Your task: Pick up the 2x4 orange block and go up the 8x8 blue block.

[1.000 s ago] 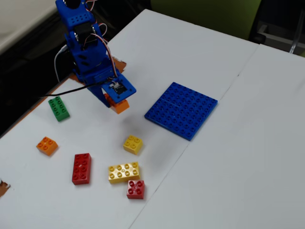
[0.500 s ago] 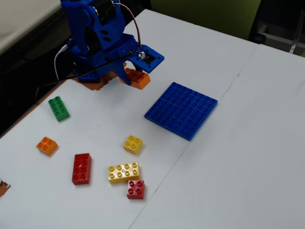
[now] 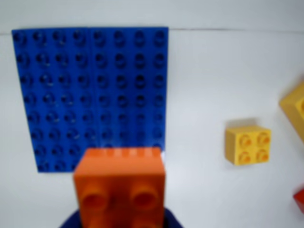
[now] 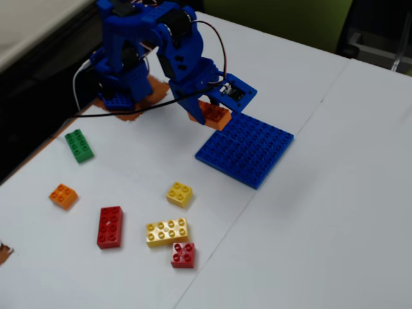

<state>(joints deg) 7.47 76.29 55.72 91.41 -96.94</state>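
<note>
We see the end effector (image 4: 205, 114) clamped on the 2x4 orange block (image 4: 215, 114), lifted off the white surface (image 4: 322, 212) at the far edge of the 8x8 blue block (image 4: 245, 148). In the wrist view the orange block (image 3: 119, 185) overlaps the baseplate's (image 3: 90, 95) lower edge. Towards the surface's near-left corner lie a small yellow brick (image 4: 179, 194), a yellow eight-stud brick (image 4: 167, 232) and a red oblong brick (image 4: 110, 226). The right side of the surface lies open.
</note>
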